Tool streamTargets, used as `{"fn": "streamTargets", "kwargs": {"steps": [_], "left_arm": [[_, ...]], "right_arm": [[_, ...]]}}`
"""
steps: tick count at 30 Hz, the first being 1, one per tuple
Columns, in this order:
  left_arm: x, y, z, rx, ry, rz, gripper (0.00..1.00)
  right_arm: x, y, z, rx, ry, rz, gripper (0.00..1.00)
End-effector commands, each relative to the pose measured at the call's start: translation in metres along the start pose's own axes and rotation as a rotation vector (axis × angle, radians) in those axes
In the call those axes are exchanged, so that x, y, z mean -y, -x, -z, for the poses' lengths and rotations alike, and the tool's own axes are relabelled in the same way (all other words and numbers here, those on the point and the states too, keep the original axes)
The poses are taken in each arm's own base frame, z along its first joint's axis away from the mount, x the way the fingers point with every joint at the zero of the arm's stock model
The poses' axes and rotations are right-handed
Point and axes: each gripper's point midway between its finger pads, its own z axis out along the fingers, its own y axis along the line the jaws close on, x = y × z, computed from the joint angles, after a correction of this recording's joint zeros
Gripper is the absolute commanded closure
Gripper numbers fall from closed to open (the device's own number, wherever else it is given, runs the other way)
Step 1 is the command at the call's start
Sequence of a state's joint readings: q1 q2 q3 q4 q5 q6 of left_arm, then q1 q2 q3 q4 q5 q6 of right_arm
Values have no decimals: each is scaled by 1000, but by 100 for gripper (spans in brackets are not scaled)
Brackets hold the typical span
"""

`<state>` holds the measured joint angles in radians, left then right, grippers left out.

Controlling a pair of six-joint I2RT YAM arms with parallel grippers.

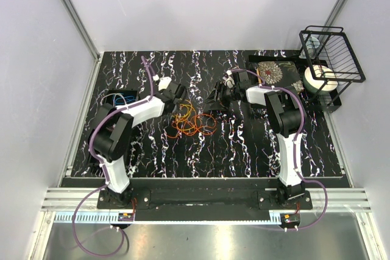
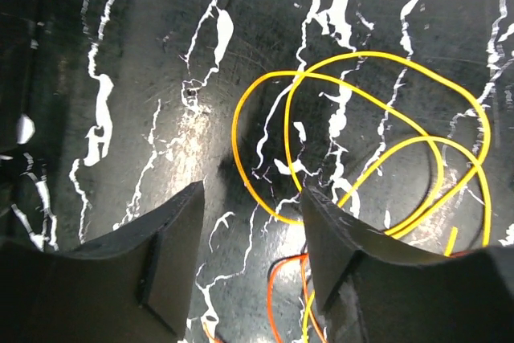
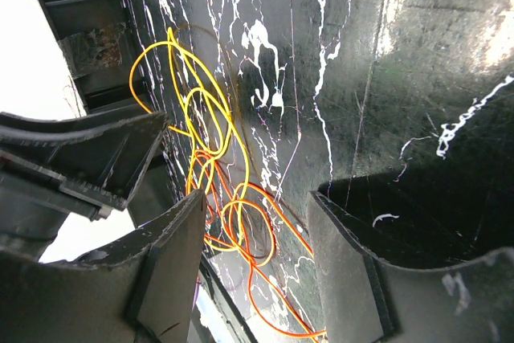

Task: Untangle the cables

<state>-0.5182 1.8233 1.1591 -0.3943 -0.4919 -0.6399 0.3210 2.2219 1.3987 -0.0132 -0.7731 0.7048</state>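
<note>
Orange and yellow cables (image 1: 194, 121) sit in one tangled heap in the middle of the marbled black surface (image 1: 244, 150), beyond both arm bases. Left jaws: spread wide, gripping nothing, at the heap's left edge. The left wrist view shows yellow loops (image 2: 361, 118) lying flat under the gap. Right jaws: also wide apart, empty, at the heap's right edge, with orange strands (image 3: 265, 279) visible through the gap. Blue cable (image 1: 124, 98) lies apart in a black bin (image 1: 108, 94) at left. Black wire rack (image 1: 334, 53) stands in the far right corner.
</note>
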Motion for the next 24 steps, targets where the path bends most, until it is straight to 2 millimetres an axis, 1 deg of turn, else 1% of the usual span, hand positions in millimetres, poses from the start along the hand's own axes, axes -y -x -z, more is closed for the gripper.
{"fn": "streamTargets", "kwargs": {"steps": [1, 3, 5, 7, 8, 10, 13, 14, 15, 16, 17, 19, 20, 21, 23, 24], "left_arm": [[14, 16, -9, 10, -82, 65, 50], [14, 15, -13, 4, -88, 68, 53], [16, 14, -15, 3, -99, 69, 74], [21, 15, -15, 3, -120, 72, 100], [23, 16, -14, 3, -126, 72, 100], [25, 25, -5, 21, -147, 63, 100], [19, 49, 20, 83, -146, 72, 100], [16, 64, 39, 118, -160, 84, 100], [14, 72, 50, 139, -169, 88, 100], [13, 84, 62, 167, -185, 90, 100], [10, 97, 83, 201, -207, 99, 100], [4, 117, 111, 248, -229, 94, 100], [-1, 131, 133, 293, -252, 105, 100], [-5, 138, 144, 315, -257, 96, 100], [-15, 156, 177, 370, -281, 102, 100], [-19, 163, 188, 392, -284, 94, 100]], "right_arm": [[35, -17, -14, -36, -108, -32, 39], [35, -17, -14, -37, -107, -33, 39], [34, -17, -14, -37, -105, -34, 39], [34, -17, -14, -37, -105, -34, 39], [33, -17, -14, -38, -103, -33, 39], [33, -17, -14, -36, -103, -33, 39], [35, -17, -15, -37, -107, -35, 39], [35, -18, -15, -40, -105, -37, 39], [36, -17, -15, -39, -106, -37, 39], [35, -17, -15, -39, -104, -35, 39], [35, -18, -15, -40, -104, -36, 39], [34, -17, -15, -35, -107, -32, 39], [34, -16, -14, -34, -107, -31, 39], [35, -17, -14, -32, -112, -31, 39], [36, -16, -14, -32, -115, -28, 39], [35, -16, -14, -31, -116, -27, 39]]}}
